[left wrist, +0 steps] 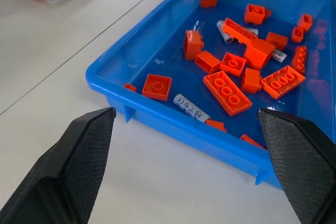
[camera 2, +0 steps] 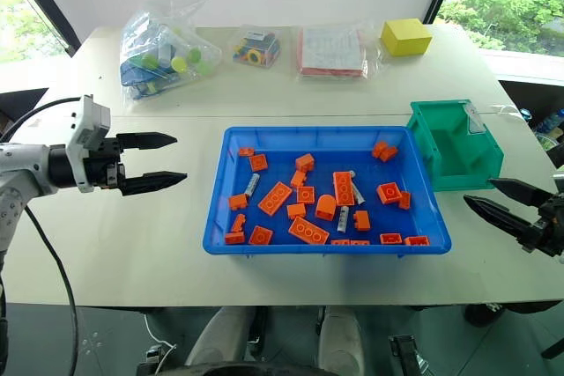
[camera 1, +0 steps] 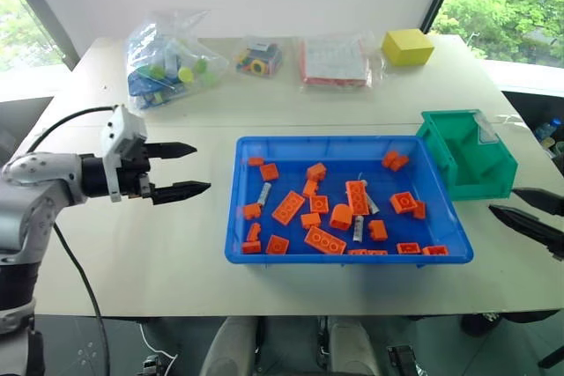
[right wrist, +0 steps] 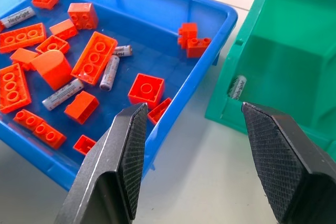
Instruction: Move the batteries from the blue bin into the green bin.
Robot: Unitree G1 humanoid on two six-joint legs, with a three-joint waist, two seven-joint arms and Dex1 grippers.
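The blue bin (camera 1: 344, 140) sits mid-table, holding several silvery batteries (right wrist: 62, 94) scattered among orange bricks; one battery (camera 1: 263, 194) lies near its left side, another (camera 1: 359, 228) near the middle. The green bin (camera 1: 480, 187) stands just right of the blue bin, with one battery (right wrist: 237, 86) lying inside against its wall. My left gripper (camera 1: 201, 168) hovers open over the table left of the blue bin, pointing at it, nothing between its fingers. My right gripper (camera 2: 480, 193) is open and empty, low at the right, in front of the green bin.
Orange toy bricks (camera 1: 325, 239) fill much of the blue bin. Along the table's far side lie a bag of coloured parts (camera 1: 167, 63), a smaller bag (camera 1: 258, 57), a packet of red-edged sheets (camera 1: 335, 61) and a yellow box (camera 1: 407, 46).
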